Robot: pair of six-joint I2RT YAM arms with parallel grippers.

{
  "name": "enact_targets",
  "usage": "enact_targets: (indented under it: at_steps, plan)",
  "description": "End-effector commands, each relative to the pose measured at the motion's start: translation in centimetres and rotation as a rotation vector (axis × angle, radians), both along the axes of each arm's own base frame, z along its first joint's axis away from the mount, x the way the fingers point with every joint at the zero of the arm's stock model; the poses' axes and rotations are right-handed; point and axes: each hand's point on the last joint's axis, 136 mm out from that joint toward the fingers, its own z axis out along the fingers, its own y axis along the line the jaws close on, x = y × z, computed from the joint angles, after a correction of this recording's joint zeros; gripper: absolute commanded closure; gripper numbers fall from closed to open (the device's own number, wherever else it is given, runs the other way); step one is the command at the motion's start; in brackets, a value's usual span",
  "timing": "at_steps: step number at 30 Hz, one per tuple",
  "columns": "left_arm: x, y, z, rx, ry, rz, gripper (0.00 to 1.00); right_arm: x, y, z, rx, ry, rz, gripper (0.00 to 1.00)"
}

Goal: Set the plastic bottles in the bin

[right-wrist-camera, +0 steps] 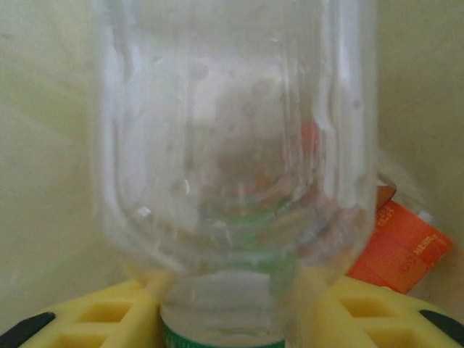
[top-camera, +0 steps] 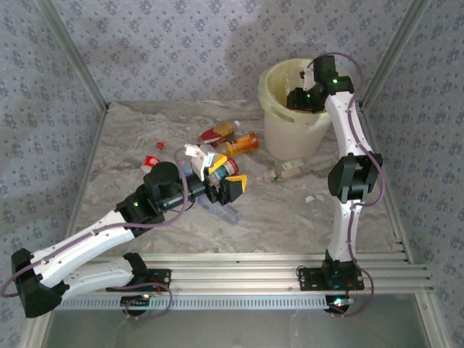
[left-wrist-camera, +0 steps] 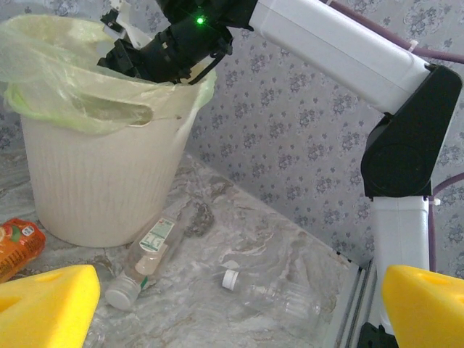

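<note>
My right gripper [top-camera: 300,98] reaches into the mouth of the pale yellow bin [top-camera: 290,134], which has a thin bag liner. Its yellow fingers [right-wrist-camera: 94,315] are at the neck of a clear plastic bottle [right-wrist-camera: 232,145]; the gripper [right-wrist-camera: 228,315] is opening. An orange-labelled bottle [right-wrist-camera: 402,246] lies inside the bin. My left gripper [top-camera: 217,174] hovers open over the table's middle, with nothing between its fingers [left-wrist-camera: 43,304]. Ahead of it lie a clear white-capped bottle [left-wrist-camera: 279,296] and a green-labelled bottle [left-wrist-camera: 148,250], beside the bin [left-wrist-camera: 94,181]. An orange bottle [top-camera: 243,143] and a red-labelled bottle [top-camera: 220,132] lie left of the bin.
A small bottle [top-camera: 151,163] with a red cap and a loose red cap [top-camera: 161,145] lie at the left. A white cap [top-camera: 309,197] sits near the right arm. Metal frame posts and patterned cloth walls enclose the marbled table [top-camera: 275,217].
</note>
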Motion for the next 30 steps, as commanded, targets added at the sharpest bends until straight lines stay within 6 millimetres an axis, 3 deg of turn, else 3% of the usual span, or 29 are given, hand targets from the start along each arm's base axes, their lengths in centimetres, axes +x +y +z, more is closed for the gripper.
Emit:
enact_targets:
  at_steps: [1, 7, 15, 21, 30]
  plan:
    - [-0.4, 0.3, 2.2, -0.044, -0.008, -0.010, 0.00, 0.0, 0.3, -0.6, 0.043, 0.035, -0.001, 0.50]
    - [-0.3, 0.2, 2.0, -0.040, 0.003, -0.009, 0.01, 0.4, 0.5, -2.5, 0.056, 0.075, -0.005, 0.47]
    - [-0.2, 0.0, 1.5, -0.026, 0.013, -0.009, 0.00, 0.6, 0.8, -1.7, 0.079, 0.056, -0.004, 0.33]
    - [-0.1, 0.1, 1.5, -0.019, 0.016, -0.002, 0.00, 0.4, 0.8, 0.7, 0.097, 0.006, -0.007, 0.23]
    - [0.0, 0.2, 0.8, 0.010, 0.020, 0.005, 0.00, -0.3, -0.2, 6.3, 0.129, -0.116, -0.039, 0.19]
